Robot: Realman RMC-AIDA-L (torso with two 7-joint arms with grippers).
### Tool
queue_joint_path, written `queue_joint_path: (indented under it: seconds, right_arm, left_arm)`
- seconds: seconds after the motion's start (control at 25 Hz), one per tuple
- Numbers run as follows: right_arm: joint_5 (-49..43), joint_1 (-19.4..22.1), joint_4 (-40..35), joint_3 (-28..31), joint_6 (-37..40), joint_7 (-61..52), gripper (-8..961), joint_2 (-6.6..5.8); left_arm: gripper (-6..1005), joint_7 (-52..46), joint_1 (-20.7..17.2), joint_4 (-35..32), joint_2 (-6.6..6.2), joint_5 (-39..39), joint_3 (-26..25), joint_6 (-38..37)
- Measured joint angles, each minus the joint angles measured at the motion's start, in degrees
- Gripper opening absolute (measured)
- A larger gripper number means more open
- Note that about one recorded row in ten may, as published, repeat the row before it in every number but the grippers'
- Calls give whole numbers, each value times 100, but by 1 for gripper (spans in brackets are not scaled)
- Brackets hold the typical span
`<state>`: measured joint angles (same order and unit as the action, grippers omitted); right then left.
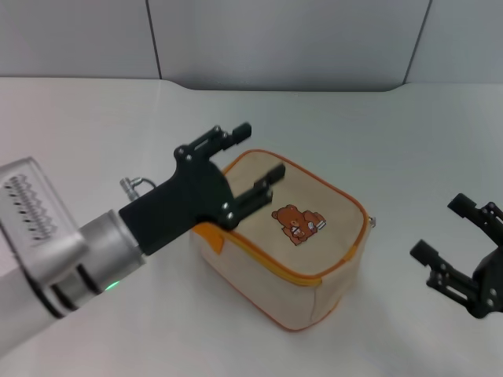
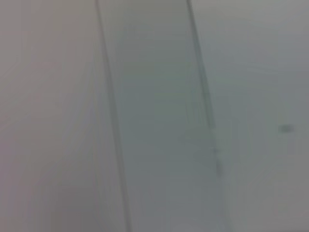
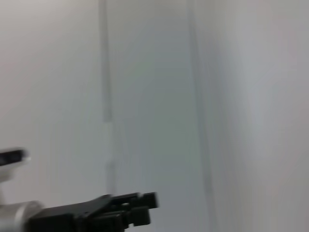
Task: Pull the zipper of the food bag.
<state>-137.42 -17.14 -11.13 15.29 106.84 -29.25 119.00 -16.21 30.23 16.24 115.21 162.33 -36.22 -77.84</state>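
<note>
Left end effector [image 1: 250, 157] gapes over bear-patched food bag [image 1: 283, 247].

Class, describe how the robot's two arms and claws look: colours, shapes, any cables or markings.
The left arm is a silver-grey cylinder with a slotted white panel, a small green light and a black wrist block. Its left claw is matte black with two slim jointed fingers and silver screws; a metal connector juts out behind it. The right claw is black too.

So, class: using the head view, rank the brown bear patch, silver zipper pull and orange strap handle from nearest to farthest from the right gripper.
1. Silver zipper pull, bag's right corner.
2. Brown bear patch, top face.
3. Orange strap handle, far left side.
</note>
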Motion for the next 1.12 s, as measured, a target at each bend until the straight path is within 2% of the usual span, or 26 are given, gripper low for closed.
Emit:
queue_joint_path:
  seconds: [0.04,0.08,0.12,0.16,0.2,0.24,0.28,0.32,0.36,0.4,0.44,0.48,0.68,1.12]
  right_arm:
    - [0,0,0,0,0,0,661,0]
    - [-26,-187,-459,-421,316,-585,707,-45]
    - [-26,-187,-459,-421,316,-585,754,-45]
    - [-26,-387,-836,-991,613,-1162,802,-140]
    - [-27,-488,-965,-1278,736,-1408,849,-194]
    - [-27,-488,-965,-1278,736,-1408,850,-194]
    - [-27,-674,-1064,-1763,891,-1750,850,-286]
    - [-27,-674,-1064,-1763,891,-1750,851,-286]
    - [-28,-840,-1108,-2140,955,-1977,851,-335]
    - [-28,-918,-1135,-2305,961,-2073,852,-342]
    - [-28,-918,-1135,-2305,961,-2073,852,-342]
    - [-28,-1048,-1194,-2564,933,-2178,852,-304]
    - [-28,-1197,-1237,-2725,913,-2219,853,-222]
    - [19,-1252,-1248,-2725,907,-2227,852,-216]
  left_arm:
    - [666,0,0,0,0,0,0,0]
    - [699,-296,19,-46,-108,174,82,-160]
    - [733,-544,46,-121,-210,285,232,-363]
    - [766,-544,46,-121,-210,285,232,-363]
    - [800,-1031,129,-514,-428,336,819,-1004]
    - [802,-1170,163,-705,-476,335,1015,-1243]
    - [804,-1560,232,-1293,-497,334,1380,-1770]
    - [807,-1560,232,-1293,-497,334,1380,-1770]
    - [809,-1852,272,-1938,-437,331,1686,-2334]
    - [811,-1852,272,-1938,-437,331,1686,-2334]
    - [813,-1920,271,-2125,-398,334,1770,-2540]
    - [815,-1966,241,-2550,-315,332,1942,-2949]
    - [824,-1955,162,-2789,-255,331,2034,-3170]
    - [824,-1929,51,-2874,-185,285,2022,-3159]
